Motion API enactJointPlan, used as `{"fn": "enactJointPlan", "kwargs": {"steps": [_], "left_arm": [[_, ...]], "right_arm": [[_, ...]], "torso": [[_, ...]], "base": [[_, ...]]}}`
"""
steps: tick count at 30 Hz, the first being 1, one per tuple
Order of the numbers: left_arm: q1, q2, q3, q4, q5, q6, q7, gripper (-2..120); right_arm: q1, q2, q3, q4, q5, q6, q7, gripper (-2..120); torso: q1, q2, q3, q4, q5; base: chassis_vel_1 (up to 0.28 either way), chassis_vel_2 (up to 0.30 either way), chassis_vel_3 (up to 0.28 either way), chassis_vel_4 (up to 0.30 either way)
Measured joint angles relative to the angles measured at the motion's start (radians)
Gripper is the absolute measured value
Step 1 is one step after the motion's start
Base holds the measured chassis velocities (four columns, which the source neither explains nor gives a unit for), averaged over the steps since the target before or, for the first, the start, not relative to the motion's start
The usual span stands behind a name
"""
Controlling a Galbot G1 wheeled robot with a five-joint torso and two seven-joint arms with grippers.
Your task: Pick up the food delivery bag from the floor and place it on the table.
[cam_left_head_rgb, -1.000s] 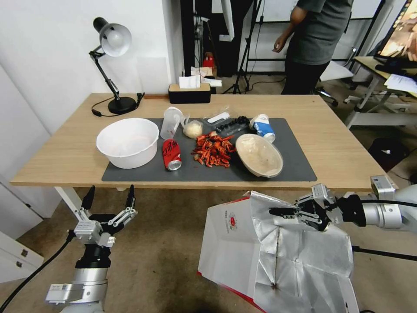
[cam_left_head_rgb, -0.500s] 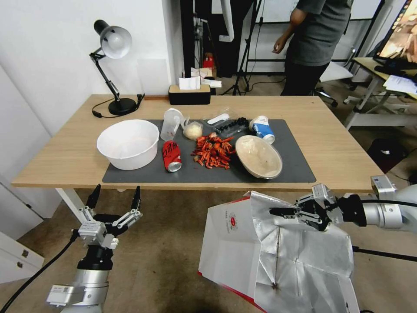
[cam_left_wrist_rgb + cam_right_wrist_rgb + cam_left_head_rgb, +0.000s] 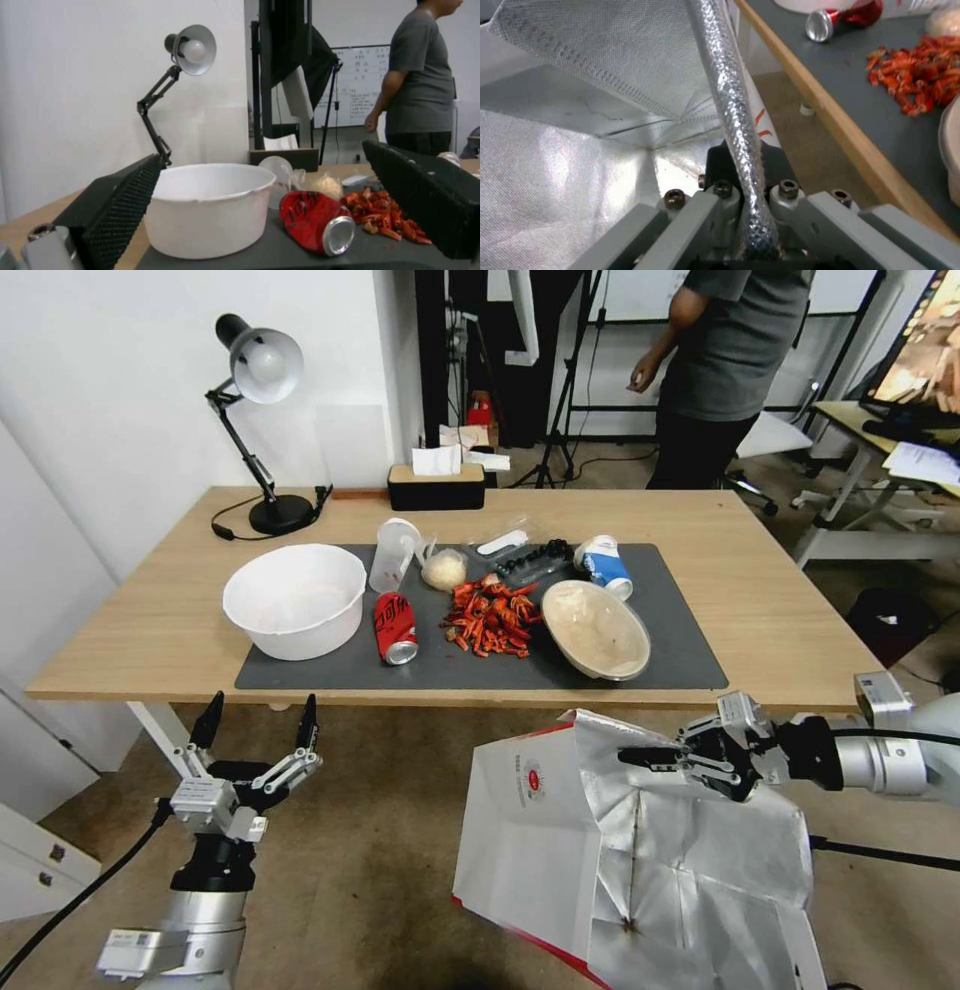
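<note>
The food delivery bag (image 3: 540,840), white with red edges and a silver foil lining, hangs off the floor (image 3: 370,860) just in front of the table (image 3: 790,630). My right gripper (image 3: 640,759) is shut on the bag's foil rim (image 3: 732,97), holding it open at the top, level with the table's front edge. The bag's mouth gapes toward me, showing the crumpled lining (image 3: 555,150). My left gripper (image 3: 255,725) stands open and holds nothing, low at the left below the table edge, its two black fingers (image 3: 115,210) pointing up toward the tabletop.
A dark grey mat (image 3: 690,660) carries a white bowl (image 3: 295,598), a tipped red can (image 3: 395,626), red crayfish scraps (image 3: 490,615), a tan bowl (image 3: 596,628) and cups. A black desk lamp (image 3: 262,420) and tissue box (image 3: 436,483) stand behind. White drawers (image 3: 40,860) are at left.
The left gripper rose slightly and then dipped a little. The right gripper and the bag have stayed almost still.
</note>
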Motion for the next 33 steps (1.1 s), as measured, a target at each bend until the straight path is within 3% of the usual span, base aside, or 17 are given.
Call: {"fn": "enactJointPlan", "kwargs": {"steps": [15, 21, 23, 33], "left_arm": [[0.037, -0.004, -0.025, 0.033, 0.005, -0.015, -0.016, 100], [0.043, -0.01, -0.027, 0.042, 0.005, -0.026, -0.025, 100], [0.043, -0.012, -0.027, 0.045, 0.005, -0.026, -0.027, 100], [0.034, -0.017, -0.026, 0.052, 0.005, -0.028, -0.035, 100]], "right_arm": [[0.069, 0.01, 0.053, 0.041, 0.166, -0.018, 0.078, 0], [0.135, 0.013, 0.073, 0.063, 0.365, -0.055, 0.186, 0], [0.153, 0.011, 0.093, 0.098, 0.506, -0.082, 0.256, 0], [0.19, 0.0, 0.107, 0.182, 0.708, -0.101, 0.374, 0]], "torso": [[-0.001, -0.002, -0.001, 0.0, -0.0001], [-0.001, -0.003, -0.002, 0.0001, 0.0], [-0.001, -0.003, -0.002, 0.0001, -0.0001], [-0.002, -0.004, -0.002, -0.0001, 0.0]], "base": [[0.0, 0.0, 0.0, 0.0], [0.0, 0.0, 0.0, 0.0], [0.0, 0.0, 0.0, 0.0], [0.0, 0.0, 0.0, 0.0]]}}
